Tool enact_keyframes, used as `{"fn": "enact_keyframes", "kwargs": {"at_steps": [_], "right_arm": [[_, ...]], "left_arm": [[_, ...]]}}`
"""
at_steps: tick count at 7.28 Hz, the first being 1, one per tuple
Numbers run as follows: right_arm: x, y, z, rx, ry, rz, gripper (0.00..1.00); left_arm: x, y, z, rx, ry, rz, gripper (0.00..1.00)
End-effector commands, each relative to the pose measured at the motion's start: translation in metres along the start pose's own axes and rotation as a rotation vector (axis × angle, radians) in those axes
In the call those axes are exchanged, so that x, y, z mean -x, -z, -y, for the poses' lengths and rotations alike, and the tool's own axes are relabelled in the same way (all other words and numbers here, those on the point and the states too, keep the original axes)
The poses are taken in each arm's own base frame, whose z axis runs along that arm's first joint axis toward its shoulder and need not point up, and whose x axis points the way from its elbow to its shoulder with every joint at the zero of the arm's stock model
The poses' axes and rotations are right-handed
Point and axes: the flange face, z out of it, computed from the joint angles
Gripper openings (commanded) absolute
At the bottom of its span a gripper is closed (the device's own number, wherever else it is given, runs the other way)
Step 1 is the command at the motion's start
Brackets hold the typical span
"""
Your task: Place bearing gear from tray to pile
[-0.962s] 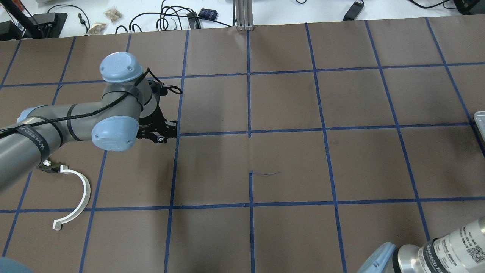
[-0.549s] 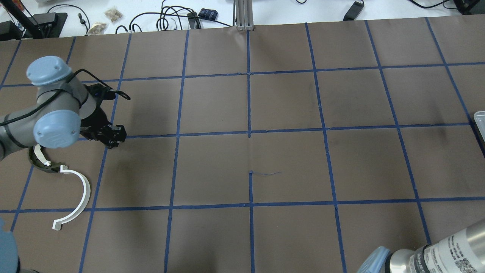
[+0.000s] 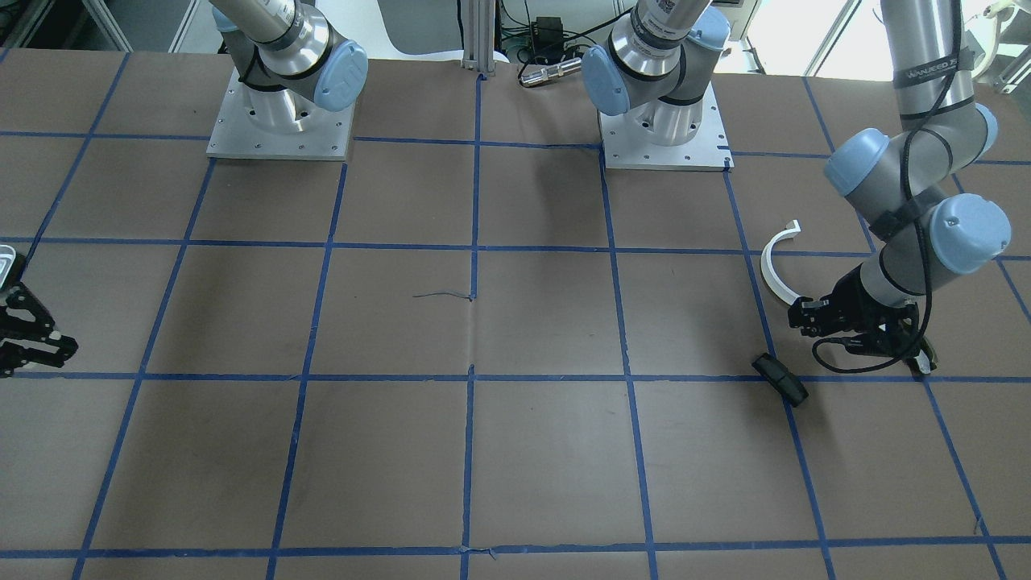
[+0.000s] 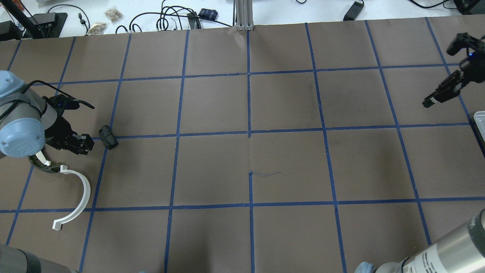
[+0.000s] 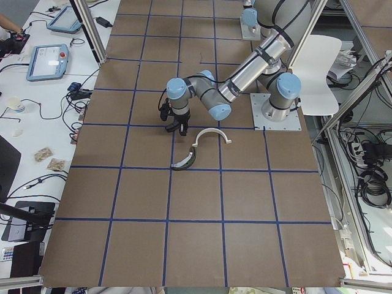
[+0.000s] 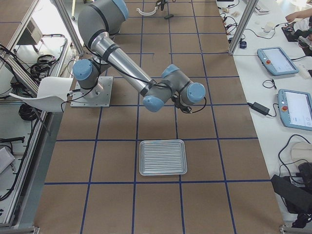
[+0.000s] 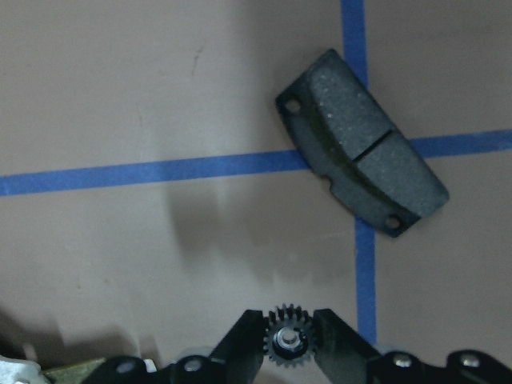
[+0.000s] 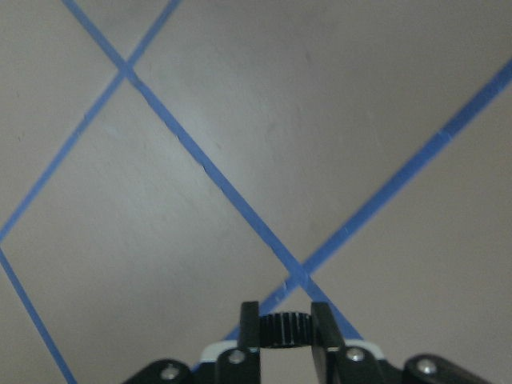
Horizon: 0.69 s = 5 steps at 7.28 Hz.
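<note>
My left gripper [image 4: 82,144] is shut on a small black bearing gear [image 7: 288,344] and hangs low over the pile at the table's left end. The pile holds a thin white half-ring [image 4: 81,193], a dark olive curved piece [image 4: 38,163] partly under my wrist, and a black oblong block [image 4: 108,137] just right of the gripper; the block also shows in the left wrist view [image 7: 360,152]. My right gripper [image 4: 430,101] is shut on another black gear [image 8: 286,328] above bare table near the tray [image 6: 163,157], whose edge shows in the overhead view [image 4: 480,121].
Brown table cover with a blue tape grid. Both arm bases [image 3: 278,121] stand at the robot's side. Cables and small items [image 4: 166,19] lie beyond the far edge. Screens [image 6: 278,61] sit on a side bench.
My left arm has swung left toward the pile, and the black block it covered now shows. My right gripper has come into view at the right.
</note>
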Motion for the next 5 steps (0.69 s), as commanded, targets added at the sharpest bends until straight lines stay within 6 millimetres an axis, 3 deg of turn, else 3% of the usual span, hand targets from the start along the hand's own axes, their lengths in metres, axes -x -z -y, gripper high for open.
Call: {"fn": "enact_keyframes", "kwargs": {"at_steps": [1, 2, 3, 4, 5], "right_arm": [[0.064, -0.041, 0.104, -0.016, -0.131, 0.027, 0.0], [0.095, -0.061, 0.142, 0.007, -0.205, 0.025, 0.0], [0.125, -0.082, 0.179, 0.006, -0.242, -0.01, 0.0], [0.157, -0.116, 0.207, -0.01, -0.303, -0.045, 0.0], [0.195, -0.155, 0.222, -0.029, -0.415, -0.068, 0.0]], "left_arm": [[-0.001, -0.004, 0.0, 0.003, 0.004, -0.007, 0.92], [-0.004, -0.001, 0.0, 0.002, -0.003, 0.0, 1.0], [-0.006, 0.007, -0.001, -0.006, -0.009, 0.011, 1.0], [-0.012, 0.028, -0.002, -0.021, -0.017, 0.025, 1.0], [-0.024, 0.047, -0.004, -0.016, -0.009, 0.012, 1.0]]}}
